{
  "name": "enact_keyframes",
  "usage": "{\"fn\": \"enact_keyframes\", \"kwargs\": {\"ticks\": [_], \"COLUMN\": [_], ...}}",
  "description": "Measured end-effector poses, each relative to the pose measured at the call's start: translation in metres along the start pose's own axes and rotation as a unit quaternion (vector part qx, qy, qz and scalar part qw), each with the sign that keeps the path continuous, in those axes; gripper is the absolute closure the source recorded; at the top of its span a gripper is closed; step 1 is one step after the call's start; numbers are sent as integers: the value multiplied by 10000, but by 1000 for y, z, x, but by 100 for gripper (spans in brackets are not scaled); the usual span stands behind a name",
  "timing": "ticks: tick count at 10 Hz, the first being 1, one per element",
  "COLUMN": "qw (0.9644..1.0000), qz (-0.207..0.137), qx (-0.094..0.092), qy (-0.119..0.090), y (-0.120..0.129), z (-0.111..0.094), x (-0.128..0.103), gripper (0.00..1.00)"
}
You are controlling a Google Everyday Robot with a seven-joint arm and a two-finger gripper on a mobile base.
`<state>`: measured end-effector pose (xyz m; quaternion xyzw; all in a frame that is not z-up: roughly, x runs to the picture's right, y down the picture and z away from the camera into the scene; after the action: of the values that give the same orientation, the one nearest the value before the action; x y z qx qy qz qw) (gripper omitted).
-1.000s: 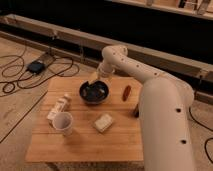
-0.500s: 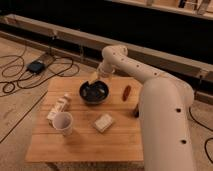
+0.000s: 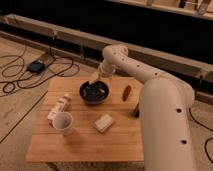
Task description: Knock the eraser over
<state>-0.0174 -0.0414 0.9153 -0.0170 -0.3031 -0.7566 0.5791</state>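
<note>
Camera view: one look down at a wooden bench (image 3: 82, 147) with the robot's white arm (image 3: 137, 70) reaching in from the right edge.
Change: none that shows; the arm, the claw and everything on the bench stand as they did a second ago.
Claw: the claw (image 3: 94, 77) hangs over the far rim of the dark bowl (image 3: 94, 93), towards the far edge of the bench. I cannot tell whether it is open or closed, and it does not seem to hold anything.
Eraser: the eraser (image 3: 135, 111) is the small black piece at the right edge, about midway between the far and near corners. It seems to stand upright and is partly hidden by the thick part of the arm.
Neighbours: a reddish oblong (image 3: 127, 92) lies between bowl and eraser. A beige block (image 3: 103, 122) sits near the middle, with a cup (image 3: 63, 123) and a carton (image 3: 57, 106) by the left edge.
Meaning for the task: no progress yet. The claw is well apart from the eraser, with the bowl's rim and the reddish oblong on the way.
Next move, as a guess: swing towards the right edge, come down low, and push the eraser sideways without touching the reddish oblong.
</note>
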Motion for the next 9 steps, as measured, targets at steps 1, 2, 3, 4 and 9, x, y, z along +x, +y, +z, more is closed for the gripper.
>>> {"fn": "enact_keyframes", "kwargs": {"ticks": [1,2,3,4,9], "qw": [9999,9998,9994,9989,9917], "qz": [53,103,192,272,1003], "qx": [-88,-162,-276,-357,-791], "qy": [-26,-48,-77,-96,-146], "y": [17,29,49,63,127], "z": [-4,-6,-11,-15,-48], "x": [-5,-10,-19,-26,-81], "gripper": [20,20,20,20,20]}}
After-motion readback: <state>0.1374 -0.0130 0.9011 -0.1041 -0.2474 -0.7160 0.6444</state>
